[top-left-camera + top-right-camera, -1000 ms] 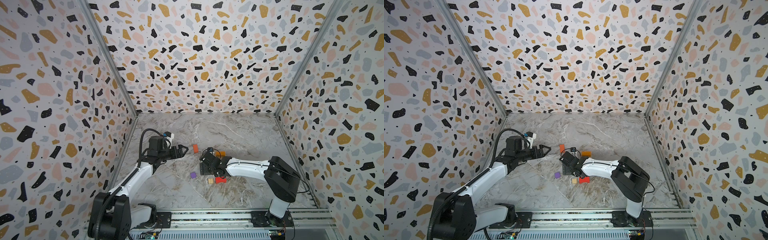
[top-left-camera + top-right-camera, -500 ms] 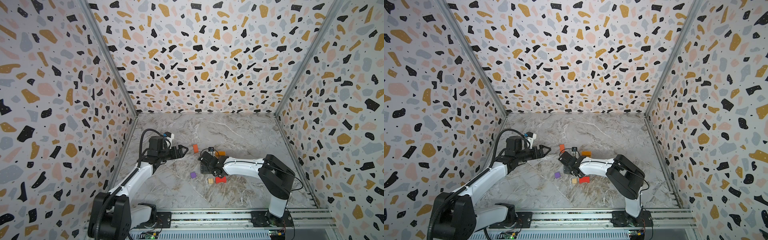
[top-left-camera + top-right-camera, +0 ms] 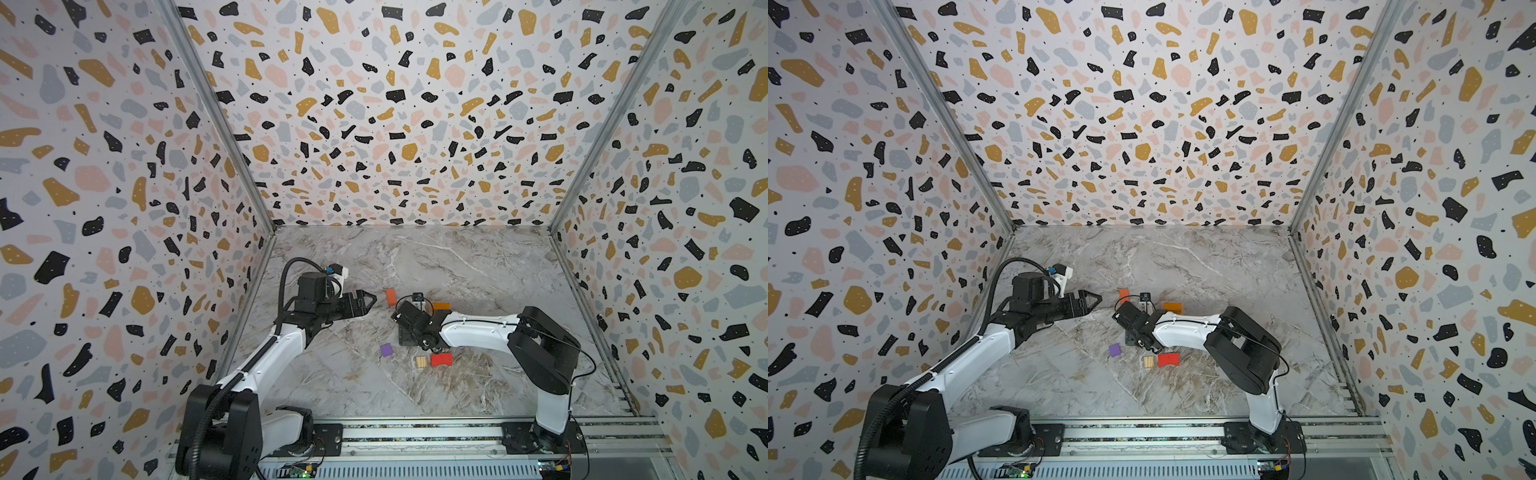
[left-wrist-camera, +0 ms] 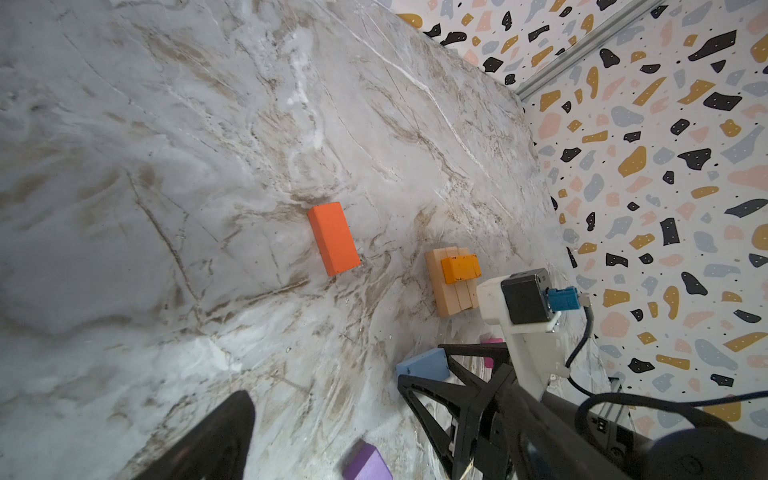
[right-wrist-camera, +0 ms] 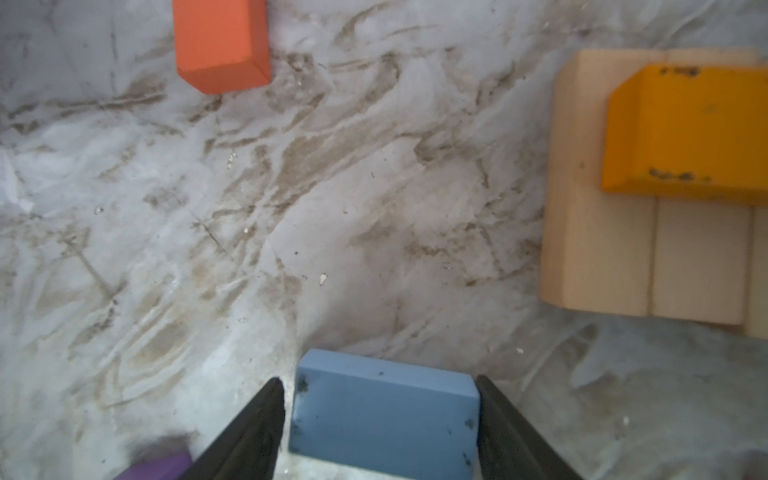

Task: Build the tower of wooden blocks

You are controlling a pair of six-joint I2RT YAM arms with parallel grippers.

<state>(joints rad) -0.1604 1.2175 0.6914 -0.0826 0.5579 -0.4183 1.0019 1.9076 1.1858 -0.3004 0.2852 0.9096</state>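
Moved: right arm (image 3: pixel 478 330) has swung its elbow in toward the middle of the surface (image 3: pixel 478 266) over the last second, and the right gripper (image 5: pixel 379 380) has drawn its jaws narrower. The blocks and the left arm (image 3: pixel 274 353) have kept their places.
Right side: the right gripper is down at the surface, jaws open on either side of the blue block (image 5: pixel 382 415). One finger is against the block's side, and a thin strip of light shows between the other finger and the block. The block lies flat on the surface.
Left side: the left gripper (image 3: pixel 368 300) hovers above the surface with its jaws wide apart and nothing between them. Its tips point toward the red-orange block (image 3: pixel 390 296).
Tower: the tower (image 4: pixel 451 291) is barely begun. Tan planks (image 4: pixel 446 299) lie side by side flat on the surface, with one yellow-orange block (image 4: pixel 460 269) resting on one end of them. In both top views it sits just behind the right arm's wrist, largely hidden by it, to the right of the red-orange block.
Loose blocks: a purple cube (image 3: pixel 386 350), a small tan block (image 3: pixel 421 362) and a red block (image 3: pixel 441 360) lie on the surface nearer the rail than the right gripper. The tan and red blocks are just beside each other, with the purple cube apart to their left.
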